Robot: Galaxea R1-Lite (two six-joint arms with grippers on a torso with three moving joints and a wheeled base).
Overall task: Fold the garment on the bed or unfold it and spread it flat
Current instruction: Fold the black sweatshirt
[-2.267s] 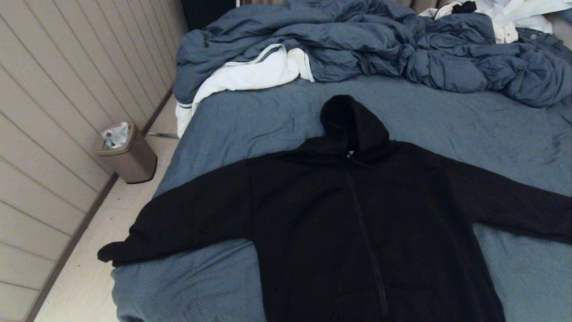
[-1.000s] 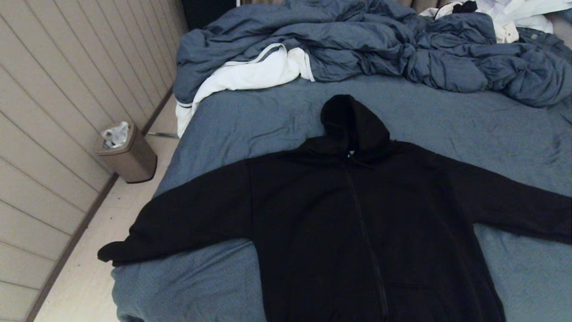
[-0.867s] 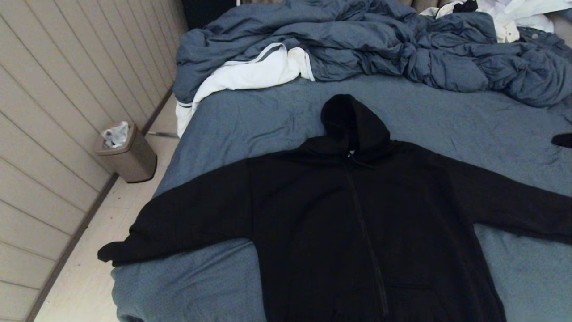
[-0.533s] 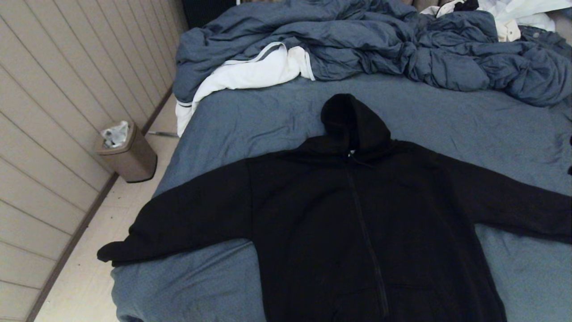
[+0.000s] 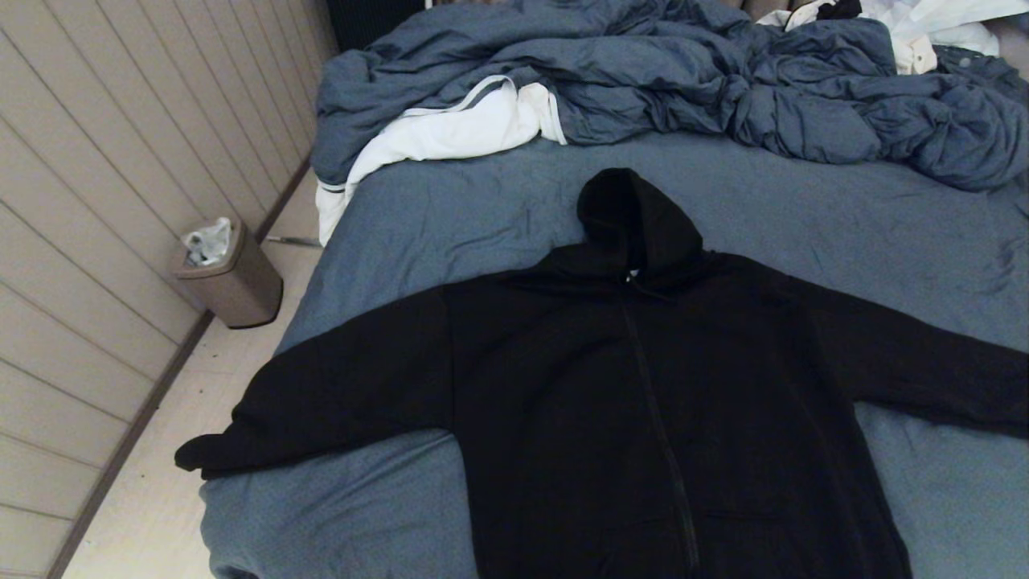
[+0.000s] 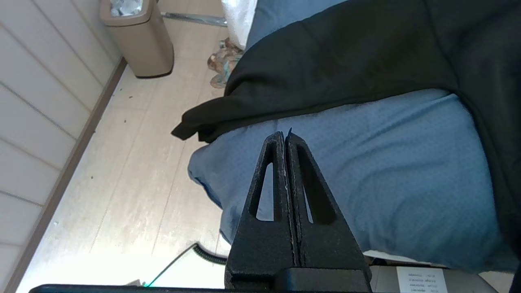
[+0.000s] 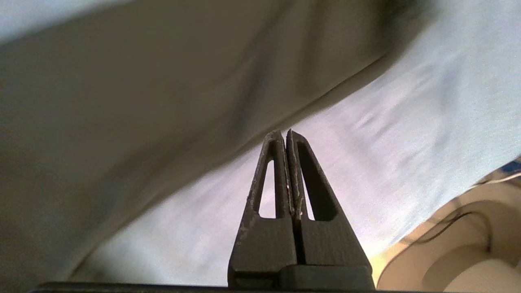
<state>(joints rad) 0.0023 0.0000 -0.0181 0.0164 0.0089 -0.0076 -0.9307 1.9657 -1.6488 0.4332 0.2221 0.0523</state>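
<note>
The garment (image 5: 643, 402), a black zip-front hoodie, lies spread flat on the bed (image 5: 482, 209), front up, hood toward the far end and both sleeves stretched out sideways. Its left cuff (image 6: 191, 128) hangs a little over the bed's left edge. Neither arm shows in the head view. In the left wrist view my left gripper (image 6: 285, 135) hovers shut and empty over the bare sheet near that cuff. Over the sheet beside the garment's right side (image 7: 142, 101), my right gripper (image 7: 284, 133) is shut too, holding nothing.
A rumpled blue-grey duvet (image 5: 683, 80) and a white cloth with grey trim (image 5: 450, 133) are heaped at the bed's far end. More white clothes (image 5: 932, 24) lie at the far right. A tan waste bin (image 5: 229, 277) stands on the floor by the panelled wall (image 5: 96, 201).
A dark shape showed briefly at the head view's right edge about a second ago and is gone now. The garment has not moved.
</note>
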